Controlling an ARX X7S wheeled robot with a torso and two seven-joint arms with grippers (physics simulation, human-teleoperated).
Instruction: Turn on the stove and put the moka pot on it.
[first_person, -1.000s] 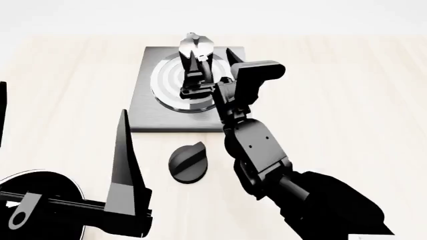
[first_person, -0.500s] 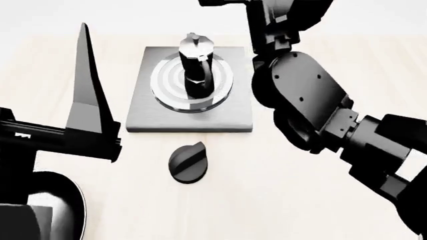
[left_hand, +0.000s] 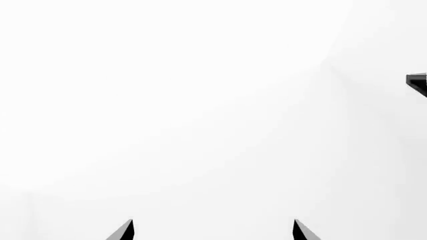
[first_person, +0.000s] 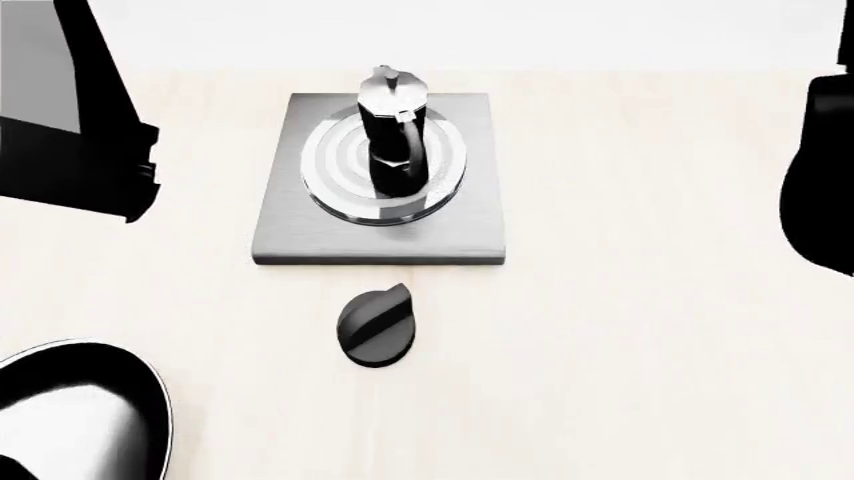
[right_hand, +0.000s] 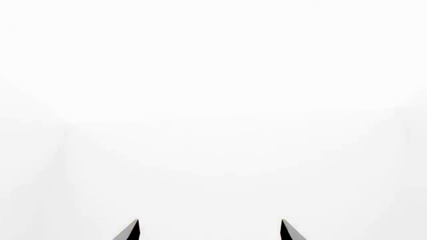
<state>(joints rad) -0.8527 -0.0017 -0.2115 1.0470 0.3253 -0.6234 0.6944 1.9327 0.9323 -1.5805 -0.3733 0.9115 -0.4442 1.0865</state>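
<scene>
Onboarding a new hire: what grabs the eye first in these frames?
The moka pot stands upright on the stove, centred on its ringed burner. The round black knob lies apart on the pale table, nearer the robot. Both wrist views show open fingertips against blank white.

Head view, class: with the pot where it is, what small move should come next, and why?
Probably none beyond keeping both arms clear. The small black moka pot with a silvery top stands upright on the round ringed burner of the flat grey stove, ungripped. Whether the round black knob is on cannot be told.
</scene>
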